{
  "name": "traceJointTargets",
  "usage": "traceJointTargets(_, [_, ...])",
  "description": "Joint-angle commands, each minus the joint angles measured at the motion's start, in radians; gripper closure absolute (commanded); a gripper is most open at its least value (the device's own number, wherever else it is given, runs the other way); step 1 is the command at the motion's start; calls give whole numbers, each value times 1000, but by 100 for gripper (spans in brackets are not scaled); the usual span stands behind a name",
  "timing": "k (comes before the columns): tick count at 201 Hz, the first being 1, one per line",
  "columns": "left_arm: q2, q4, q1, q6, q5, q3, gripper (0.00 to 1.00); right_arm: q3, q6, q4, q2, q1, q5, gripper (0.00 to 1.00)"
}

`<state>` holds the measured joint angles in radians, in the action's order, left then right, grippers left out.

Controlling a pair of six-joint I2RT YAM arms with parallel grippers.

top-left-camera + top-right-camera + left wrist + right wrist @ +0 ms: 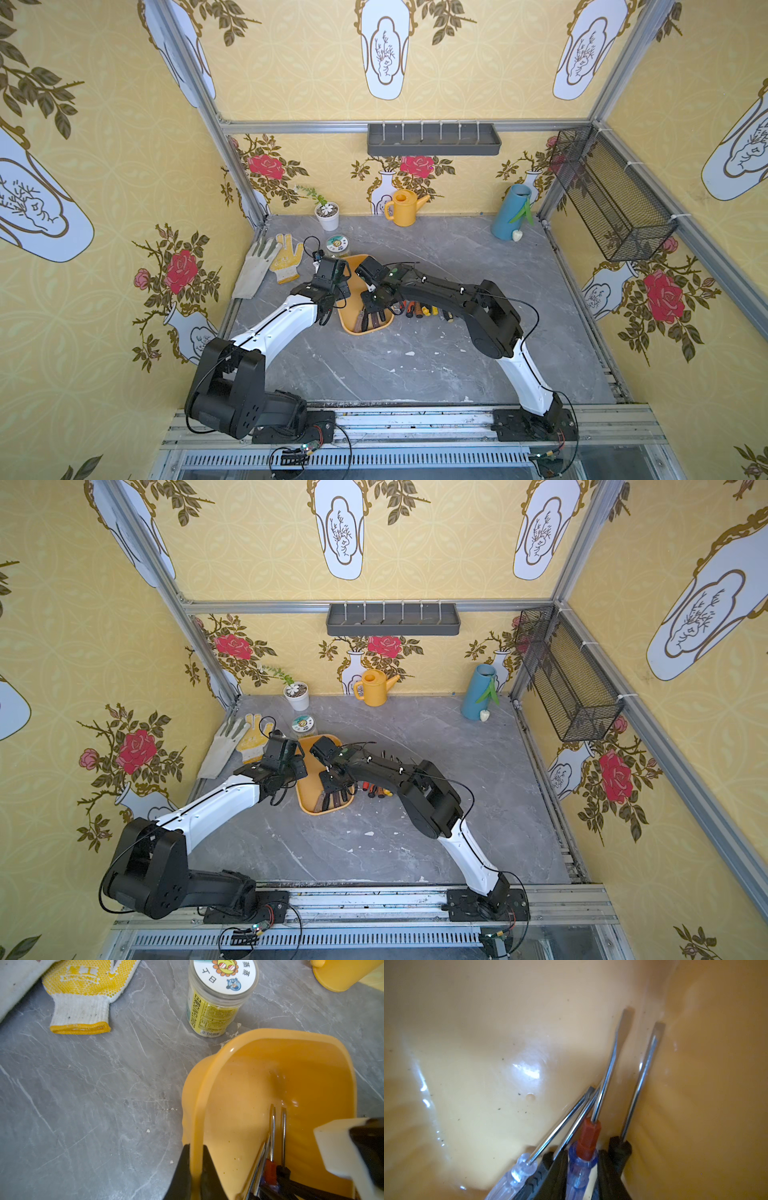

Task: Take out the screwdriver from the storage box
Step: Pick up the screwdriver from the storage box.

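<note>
**A:** What is the right gripper (577,1157) doing?

**B:** It is reaching down into the box (477,1053). Its jaws are standing apart, one on either side of a screwdriver (588,1136), the one with the red collar and the blue see-through handle. They are sitting very close to that handle, but I cannot tell whether they are pressing on it.

**A:** And how is the screwdriver lying?

**B:** It is lying inside the box, on the floor near one long wall, with its flat tip pointing toward the far end. Others are lying with it. A clear-handled one (521,1169) is slanting its shaft toward it, and a black-handled one (619,1149) is lying just beside it, nearer the wall.

**A:** What about the left gripper (196,1147)?

**B:** It is clamping the box's rim. One jaw is sitting outside the wall and one inside, and both are closed on the plastic.

**A:** Where is the box sitting?

**B:** It is sitting on the table (415,365), about the middle, between the two arms in both top views (356,291) (309,779). A jar (218,1001) is standing just beyond its far end. Gloves (83,987) are lying farther off to the left. In a top view, loose tools (419,309) are lying in a row on the table just beside the box, on the right arm's side.
</note>
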<state>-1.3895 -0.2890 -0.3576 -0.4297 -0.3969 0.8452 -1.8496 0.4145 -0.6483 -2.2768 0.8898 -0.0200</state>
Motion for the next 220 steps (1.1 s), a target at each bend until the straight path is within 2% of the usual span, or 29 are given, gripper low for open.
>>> traceJointTargets(1, [-1, 45, 0, -3, 6, -2, 100, -7, -9, -52, -19, 4, -20, 68])
traceJointTargets(16, [-2, 46, 0, -3, 5, -2, 100, -19, 1, -72, -35, 1, -19, 69])
traceJointTargets(51, [2, 44, 0, -1, 3, -2, 100, -31, 25, -116, -57, -15, -36, 79])
traceJointTargets(97, [-2, 47, 0, -4, 0, -3, 100, 39, 28, -32, 12, -14, -28, 90])
traceJointTargets(119, [-2, 46, 0, -3, -5, -2, 100, 77, 24, 23, 55, -14, -32, 100])
traceJointTargets(220, [-18, 44, 0, -3, -7, 5, 100, 198, -24, 179, 250, -21, -38, 100])
